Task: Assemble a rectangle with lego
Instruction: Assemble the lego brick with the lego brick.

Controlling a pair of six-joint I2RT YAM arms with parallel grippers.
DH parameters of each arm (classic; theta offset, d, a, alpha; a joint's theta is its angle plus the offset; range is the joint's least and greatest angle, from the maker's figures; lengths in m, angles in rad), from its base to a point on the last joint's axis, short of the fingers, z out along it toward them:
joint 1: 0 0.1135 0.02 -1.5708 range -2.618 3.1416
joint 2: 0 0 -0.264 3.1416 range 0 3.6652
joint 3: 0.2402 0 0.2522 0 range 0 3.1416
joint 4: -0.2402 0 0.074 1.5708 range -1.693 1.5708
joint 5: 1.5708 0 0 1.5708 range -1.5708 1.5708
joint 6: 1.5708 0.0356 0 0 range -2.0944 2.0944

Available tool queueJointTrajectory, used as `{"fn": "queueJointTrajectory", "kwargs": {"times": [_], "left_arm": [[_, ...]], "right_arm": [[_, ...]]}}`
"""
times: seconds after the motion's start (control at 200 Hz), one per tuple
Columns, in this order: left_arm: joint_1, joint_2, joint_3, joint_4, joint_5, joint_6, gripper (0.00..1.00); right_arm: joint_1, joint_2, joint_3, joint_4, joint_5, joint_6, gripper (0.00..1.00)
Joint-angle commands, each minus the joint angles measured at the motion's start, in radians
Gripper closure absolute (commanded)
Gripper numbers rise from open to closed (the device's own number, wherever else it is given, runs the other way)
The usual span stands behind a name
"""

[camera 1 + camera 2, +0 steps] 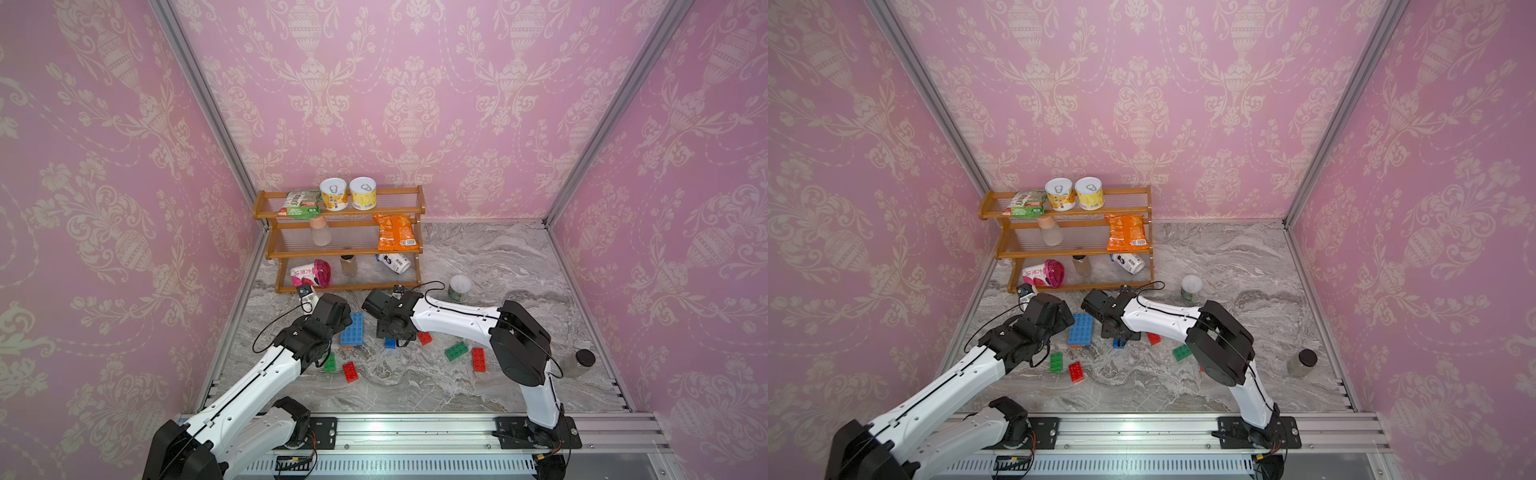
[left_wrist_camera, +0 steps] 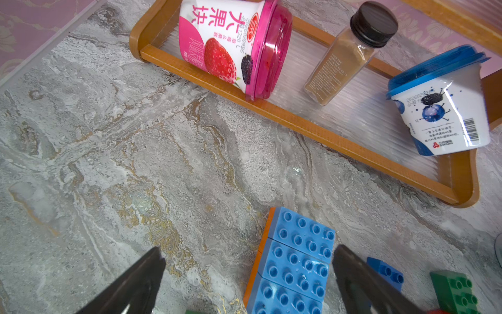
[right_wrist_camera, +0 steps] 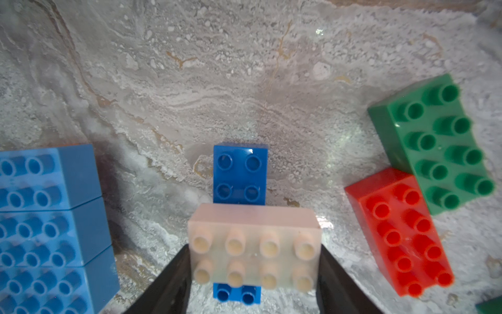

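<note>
Closest to me runs the aluminium rail (image 1: 415,428) that carries both arms; beyond it the marble table (image 1: 498,257) is strewn with Lego. Near the middle lies the light blue slab (image 1: 352,330): three eight-stud bricks set side by side on an orange layer, flat, studs up.

The left gripper (image 2: 248,252) hangs well above the table at the slab's left side. Its jaws are spread wide and hold nothing. One end of the slab shows between the fingers (image 2: 141,280), and I see no contact.

Just right of the slab, the right gripper (image 3: 254,261) points down, clamped on the two short ends of a pale brick (image 3: 254,239). That brick lies crosswise over a dark blue brick (image 3: 239,174) resting on the table. Whether the two are pressed together I cannot tell.

Loose pieces lie around. A green brick (image 1: 329,362) and a red brick (image 1: 350,371) sit close together in front of the slab. A small red piece (image 1: 424,337) shows beside the right forearm, and a darker green brick (image 1: 456,351) lies near a long red brick (image 1: 478,359) further right.

At the back stands a wooden rack (image 1: 345,214) with cans, snacks and cups.
</note>
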Motion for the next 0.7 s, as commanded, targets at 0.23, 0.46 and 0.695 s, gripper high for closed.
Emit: {"fn": "queueJointTrajectory", "kwargs": {"times": [0.23, 0.46, 0.695], "left_arm": [[0.009, 0.007, 0.002, 0.003, 0.018, 0.019, 0.01], [0.009, 0.024, 0.009, 0.007, 0.029, 0.022, 0.01], [0.009, 0.026, 0.013, 0.007, 0.026, 0.024, 0.01]], "right_arm": [[-0.015, 0.080, 0.024, -0.210, -0.010, 0.040, 1.00], [-0.024, 0.068, 0.008, -0.195, -0.008, 0.052, 1.00], [-0.036, 0.093, 0.000, -0.184, -0.052, 0.048, 1.00]]}}
